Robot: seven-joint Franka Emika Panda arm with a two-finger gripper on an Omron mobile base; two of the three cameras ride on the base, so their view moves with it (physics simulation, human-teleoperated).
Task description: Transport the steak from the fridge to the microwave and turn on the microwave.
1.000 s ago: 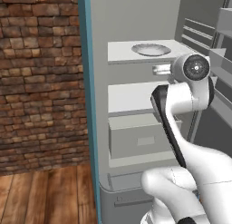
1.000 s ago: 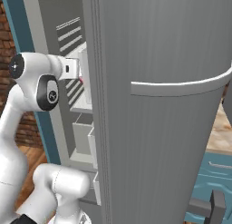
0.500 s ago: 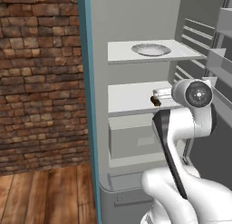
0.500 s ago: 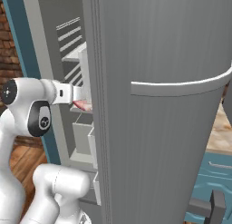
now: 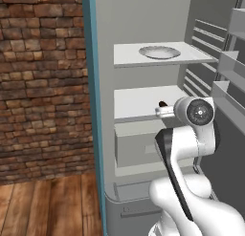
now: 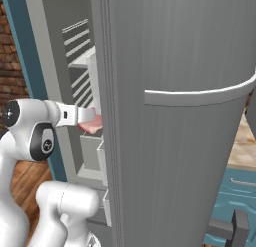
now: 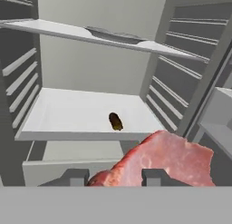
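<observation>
So we're clamping the steak (image 7: 158, 160) between the gripper (image 7: 112, 177) fingers, just outside the fridge (image 5: 143, 20) – it's hanging off to one side, so we're risking it slipping or clipping the door.

On the left of my left base view stands a red-brown brick wall (image 5: 43, 82), and below it, in the lower left, a warm brown wooden plank floor (image 5: 48, 206). A tall teal cabinet edge (image 5: 92, 106) borders the bricks. My right base view's lower right holds teal cupboards (image 6: 235, 193).
</observation>
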